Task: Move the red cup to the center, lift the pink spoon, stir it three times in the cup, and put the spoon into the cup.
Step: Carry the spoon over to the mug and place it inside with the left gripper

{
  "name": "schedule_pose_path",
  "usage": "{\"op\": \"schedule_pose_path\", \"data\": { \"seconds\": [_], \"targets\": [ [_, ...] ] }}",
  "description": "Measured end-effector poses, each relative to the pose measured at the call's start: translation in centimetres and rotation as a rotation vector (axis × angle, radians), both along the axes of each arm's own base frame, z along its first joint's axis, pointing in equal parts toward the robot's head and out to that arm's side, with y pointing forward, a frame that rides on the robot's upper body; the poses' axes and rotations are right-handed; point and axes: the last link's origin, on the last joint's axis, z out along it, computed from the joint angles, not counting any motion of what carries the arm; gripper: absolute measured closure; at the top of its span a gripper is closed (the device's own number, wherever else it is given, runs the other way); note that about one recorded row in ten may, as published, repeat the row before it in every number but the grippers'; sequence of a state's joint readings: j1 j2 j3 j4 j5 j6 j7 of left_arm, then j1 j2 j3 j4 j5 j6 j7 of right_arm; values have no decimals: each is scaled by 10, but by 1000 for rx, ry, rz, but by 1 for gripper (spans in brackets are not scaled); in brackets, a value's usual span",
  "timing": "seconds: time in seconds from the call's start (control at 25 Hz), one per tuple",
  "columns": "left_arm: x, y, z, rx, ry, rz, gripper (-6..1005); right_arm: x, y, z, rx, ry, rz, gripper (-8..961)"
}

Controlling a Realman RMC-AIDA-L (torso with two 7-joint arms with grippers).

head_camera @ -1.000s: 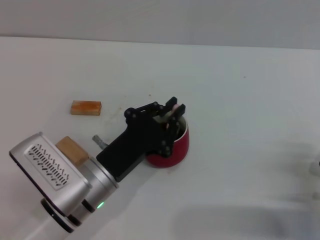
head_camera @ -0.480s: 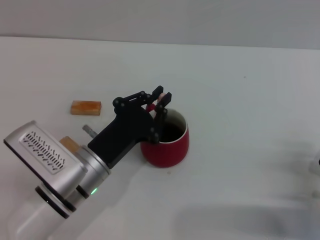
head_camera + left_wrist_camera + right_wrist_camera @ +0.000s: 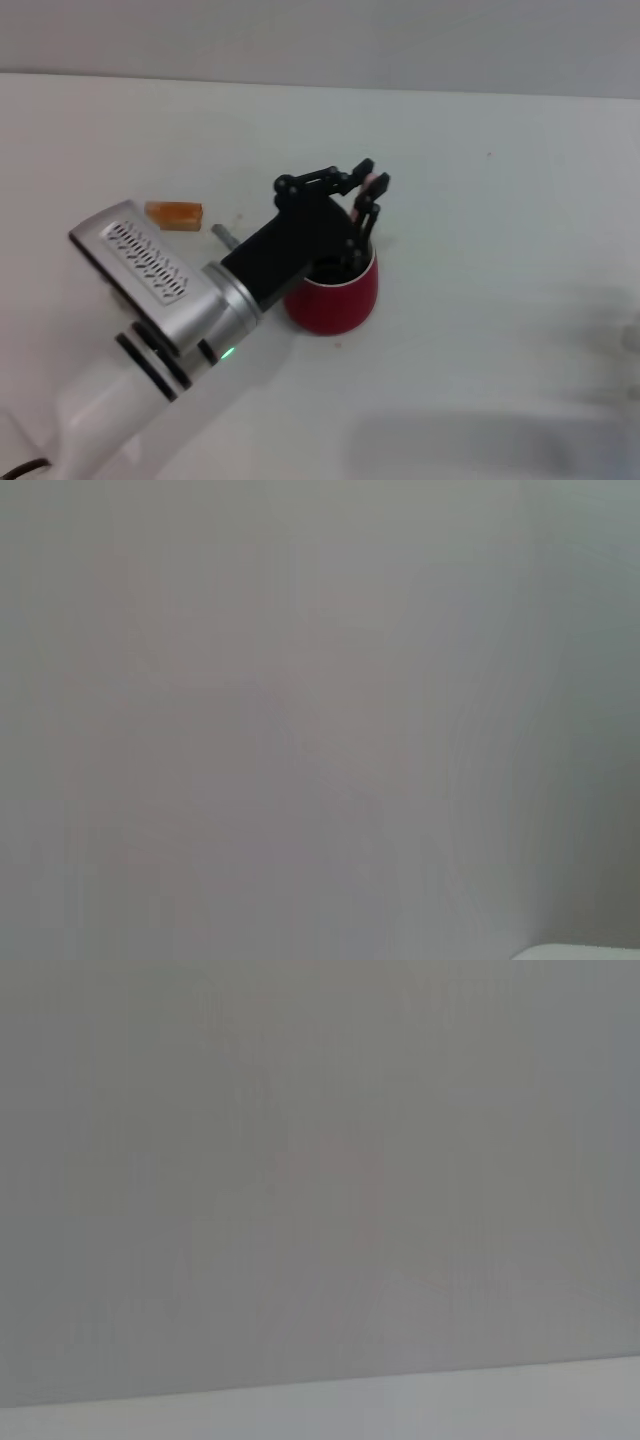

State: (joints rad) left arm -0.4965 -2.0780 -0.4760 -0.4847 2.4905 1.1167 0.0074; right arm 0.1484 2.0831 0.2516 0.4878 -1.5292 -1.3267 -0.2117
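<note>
The red cup [image 3: 338, 298] stands near the middle of the white table in the head view. My left gripper [image 3: 369, 186] hangs over the cup's far rim and is shut on the pink spoon [image 3: 368, 183], whose pale pink handle shows between the fingertips. The spoon's lower part reaches down toward the cup and is hidden behind the fingers. My right gripper is out of view. Both wrist views show only a blank grey surface.
A tan wooden block [image 3: 174, 213] lies on the table to the left of the cup, partly behind my left arm [image 3: 190, 300]. The table [image 3: 500, 200] spreads wide to the right and beyond the cup.
My left gripper, still holding the spoon, has shifted a little and is over the cup's far rim. The arm now hides the second wooden block.
</note>
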Motion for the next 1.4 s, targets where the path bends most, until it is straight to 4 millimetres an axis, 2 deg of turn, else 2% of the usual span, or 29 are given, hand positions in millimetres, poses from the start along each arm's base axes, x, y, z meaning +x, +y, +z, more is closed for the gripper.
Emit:
{"op": "schedule_pose_path", "data": {
  "seconds": [0.32, 0.8, 1.2, 1.4],
  "targets": [
    [9, -2, -6, -47, -18, -8, 858, -1, 2, 0, 0, 0, 6, 954],
    [-22, -31, 1, -23, -51, 75, 857, -3, 8, 0, -3, 2, 13, 954],
    [-39, -24, 15, 37, -47, 134, 857, -4, 10, 0, -3, 3, 14, 954],
    [-41, -20, 18, 55, -40, 136, 858, -4, 10, 0, -3, 3, 13, 954]
  ]
}}
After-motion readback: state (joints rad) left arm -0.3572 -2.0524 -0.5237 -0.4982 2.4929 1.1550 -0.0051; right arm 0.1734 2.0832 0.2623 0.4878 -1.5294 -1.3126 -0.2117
